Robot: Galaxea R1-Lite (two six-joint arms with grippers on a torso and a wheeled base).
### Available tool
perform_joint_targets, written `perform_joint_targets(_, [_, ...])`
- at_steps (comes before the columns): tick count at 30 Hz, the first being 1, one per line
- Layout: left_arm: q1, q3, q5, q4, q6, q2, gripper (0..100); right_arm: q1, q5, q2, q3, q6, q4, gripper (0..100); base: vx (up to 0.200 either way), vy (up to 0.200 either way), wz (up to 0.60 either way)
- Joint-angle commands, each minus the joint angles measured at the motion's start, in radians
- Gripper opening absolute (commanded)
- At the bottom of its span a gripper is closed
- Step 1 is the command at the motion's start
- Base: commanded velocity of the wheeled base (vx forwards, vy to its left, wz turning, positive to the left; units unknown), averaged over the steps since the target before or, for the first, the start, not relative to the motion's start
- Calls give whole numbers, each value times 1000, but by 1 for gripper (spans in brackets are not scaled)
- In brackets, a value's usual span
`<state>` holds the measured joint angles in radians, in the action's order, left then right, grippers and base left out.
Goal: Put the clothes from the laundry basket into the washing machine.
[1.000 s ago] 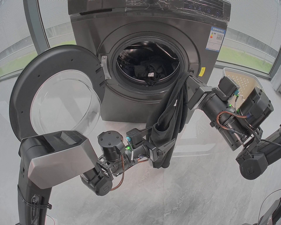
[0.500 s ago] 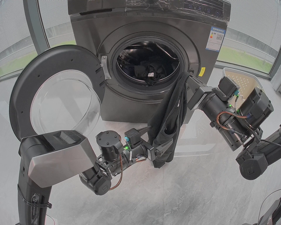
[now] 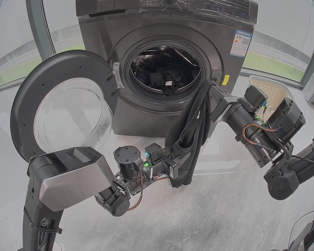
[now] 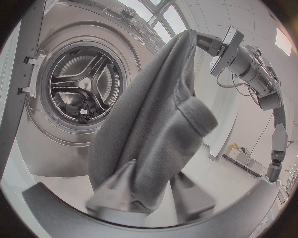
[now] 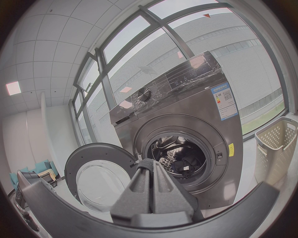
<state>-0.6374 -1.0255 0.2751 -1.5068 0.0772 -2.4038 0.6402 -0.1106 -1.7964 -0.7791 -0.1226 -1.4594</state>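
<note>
With the door of the washing machine wide open, the left gripper sits low, fingers spread either side of the bottom fold of a dark garment, not clamped. Dark clothes already lie in the drum, but this garment hangs outside below the opening's right edge, its top pinched in the closed right gripper. It has yet to go in; whether the laundry basket holds more is hidden.

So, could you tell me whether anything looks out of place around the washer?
Nothing looks spilled or damaged. The dark garment hangs outside the drum, pinched at its top by the right gripper beside the door opening, its lower end at the left gripper. Only oddity: wrinkled plastic film covers the top panel of the washing machine.
</note>
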Motion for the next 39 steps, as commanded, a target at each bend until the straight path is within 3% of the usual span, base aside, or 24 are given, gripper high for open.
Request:
perform_joint_targets(1, [1,-5,-1,-1,1,5,0,-2,0,-1,3,0,-1,0,0,0,0])
perform_joint_targets(14, [13,162,-11,0,-2,207,0,-16,-3,0,15,0,2,0,0,0,0])
perform_joint_targets(19, [68,331,-13,-4,-5,361,0,-47,0,0,15,0,1,0,0,0,0])
perform_joint_targets(22, [139,404,-14,-9,-24,454,0,-54,6,9,21,0,-3,0,0,0,0])
perform_joint_targets(26, [183,438,-16,-7,-20,551,0,-60,26,32,55,3,-9,0,0,0,0])
perform_joint_targets(31, [213,449,-20,5,-14,652,0,-54,97,83,112,15,-12,0,0,0,0])
perform_joint_targets(39, [222,358,-42,-3,-13,698,0,-62,101,126,113,35,-12,0,0,0,0])
